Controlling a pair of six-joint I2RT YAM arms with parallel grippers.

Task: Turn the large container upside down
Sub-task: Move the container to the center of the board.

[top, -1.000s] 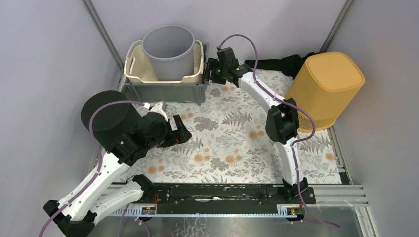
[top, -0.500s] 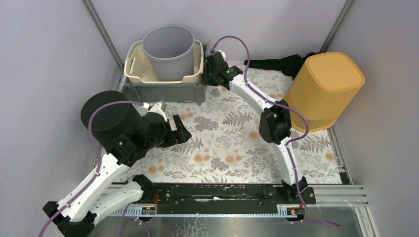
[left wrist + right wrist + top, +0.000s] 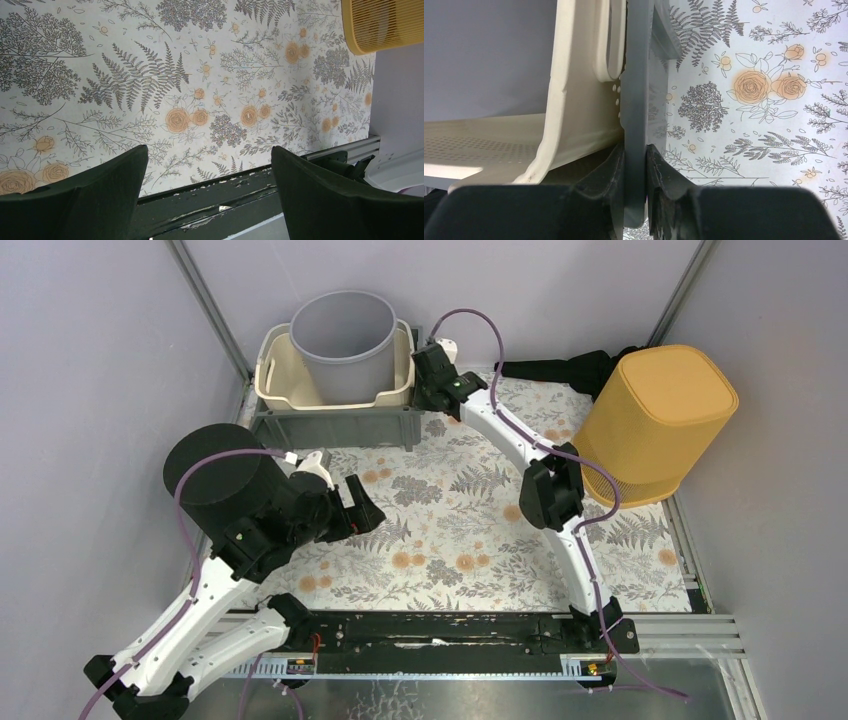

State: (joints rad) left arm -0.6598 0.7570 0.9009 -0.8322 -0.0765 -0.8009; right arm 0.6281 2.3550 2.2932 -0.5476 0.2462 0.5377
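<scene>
The large container is a dark grey crate at the back left of the floral mat. A cream perforated basket sits inside it, with a tall grey bucket in that. My right gripper is at the crate's right end. In the right wrist view, my right gripper is shut on the crate's grey wall, one finger inside next to the cream basket and one outside. My left gripper hovers open over the mat; the left wrist view shows my left gripper with nothing between its fingers.
A yellow slatted basket stands upside down at the right edge, also visible as the yellow basket in the left wrist view. A black cylinder stands at the left by my left arm. A black object lies along the back wall.
My right gripper has moved left onto the crate's right wall and closed on it. My left arm has barely shifted and stays open.
</scene>
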